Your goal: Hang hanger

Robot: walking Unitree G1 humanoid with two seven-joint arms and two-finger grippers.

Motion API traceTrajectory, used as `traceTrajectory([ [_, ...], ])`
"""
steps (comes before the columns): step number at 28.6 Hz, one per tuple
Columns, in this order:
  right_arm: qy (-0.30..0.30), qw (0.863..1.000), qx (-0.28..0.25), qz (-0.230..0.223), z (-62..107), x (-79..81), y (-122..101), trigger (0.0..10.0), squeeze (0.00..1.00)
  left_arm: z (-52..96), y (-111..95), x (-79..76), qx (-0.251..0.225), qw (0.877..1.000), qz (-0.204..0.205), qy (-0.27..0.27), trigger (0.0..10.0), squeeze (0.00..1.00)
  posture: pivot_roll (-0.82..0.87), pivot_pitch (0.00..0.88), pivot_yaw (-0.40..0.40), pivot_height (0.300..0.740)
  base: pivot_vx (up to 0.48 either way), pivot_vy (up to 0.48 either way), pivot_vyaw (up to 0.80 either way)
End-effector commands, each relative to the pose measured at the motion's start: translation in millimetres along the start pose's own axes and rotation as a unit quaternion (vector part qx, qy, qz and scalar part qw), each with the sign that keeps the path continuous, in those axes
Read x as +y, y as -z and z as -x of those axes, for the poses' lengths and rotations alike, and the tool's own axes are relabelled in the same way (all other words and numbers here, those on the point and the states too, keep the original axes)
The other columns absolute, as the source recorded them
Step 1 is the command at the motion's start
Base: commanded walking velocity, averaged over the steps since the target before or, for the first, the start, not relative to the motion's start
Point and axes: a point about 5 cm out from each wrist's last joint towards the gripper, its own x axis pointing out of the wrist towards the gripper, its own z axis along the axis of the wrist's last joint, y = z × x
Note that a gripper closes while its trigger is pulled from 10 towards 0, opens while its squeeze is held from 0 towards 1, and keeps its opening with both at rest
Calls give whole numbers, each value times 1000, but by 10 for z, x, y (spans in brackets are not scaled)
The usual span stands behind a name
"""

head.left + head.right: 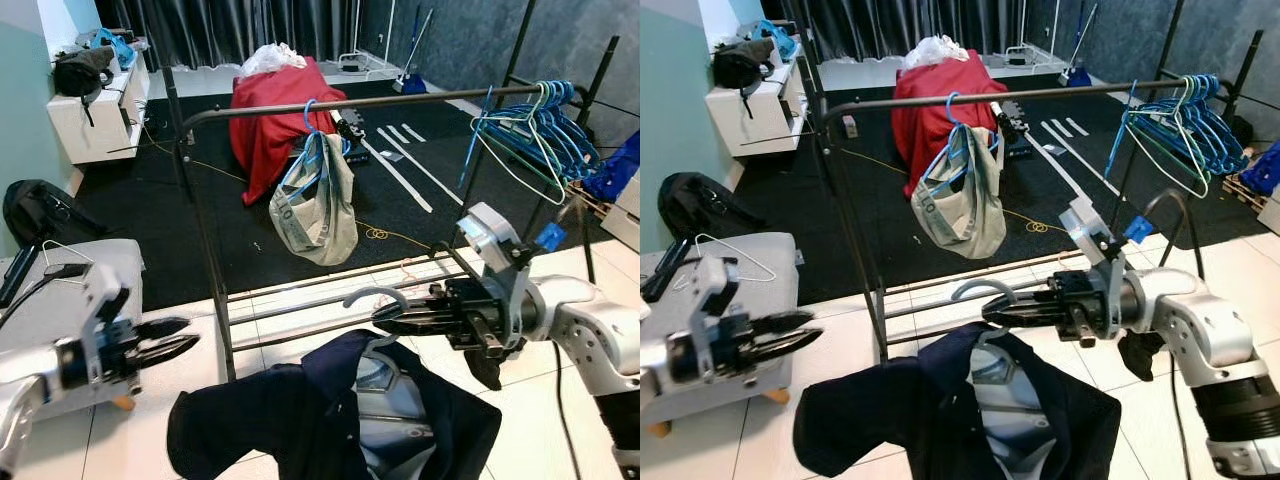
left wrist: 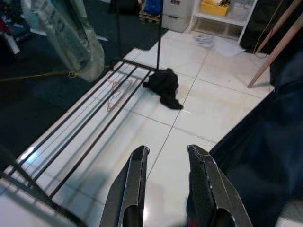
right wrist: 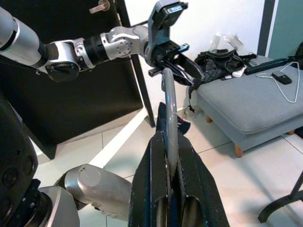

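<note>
My right gripper (image 1: 385, 318) is shut on the neck of a grey hanger (image 1: 376, 300), whose hook curves up just in front of the rack's lower bars. A dark navy shirt (image 1: 300, 420) hangs from that hanger below the gripper. In the right wrist view the hanger hook (image 3: 169, 101) runs up between the shut fingers (image 3: 152, 182). The black clothes rail (image 1: 350, 103) spans above and beyond. My left gripper (image 1: 185, 338) is open at the left, level with the shirt and apart from it. Its fingers (image 2: 135, 187) hold nothing.
On the rail hang a grey-green garment on a blue hanger (image 1: 318, 195) and a bunch of blue hangers (image 1: 545, 130) at the right end. A grey ottoman (image 1: 740, 270) with a white wire hanger stands left. A black cloth (image 2: 163, 85) lies on the tiles.
</note>
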Motion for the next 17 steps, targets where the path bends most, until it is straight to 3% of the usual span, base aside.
traceTrajectory([
  [1,-6,1000,-10,16,19,25,-77,0,0,60,-14,21,9,1000,-7,0,10000,0,-100,58,-9,740,0,0,0],
  [4,12,999,-16,28,67,-9,-117,0,0,206,140,-116,26,999,29,31,10000,0,-92,59,-12,740,0,0,0],
  [6,12,999,-16,28,67,-9,-117,0,0,206,140,-116,26,999,29,31,10000,0,-92,59,-12,740,0,0,0],
  [8,25,999,-25,39,89,-45,-162,0,0,269,426,-273,43,996,66,28,10000,0,-90,67,-19,740,0,0,0],
  [9,25,999,-25,39,89,-45,-162,0,0,269,426,-273,43,996,66,28,10000,0,-90,67,-19,740,0,0,0],
  [10,27,998,-31,42,92,-56,-189,0,0,288,555,-317,51,996,71,15,10000,0,-90,67,-19,740,0,0,0],
  [14,26,998,-36,44,96,-59,-218,0,0,285,637,-340,49,996,70,-2,10000,0,-91,72,-16,740,0,0,0],
  [15,21,998,-42,44,103,-47,-248,0,0,183,653,-363,11,997,78,-27,10000,0,-92,73,-18,740,0,0,0],
  [17,18,998,-42,42,104,-41,-249,0,0,132,630,-361,-8,996,80,-35,10000,0,-92,73,-18,740,0,0,0],
])
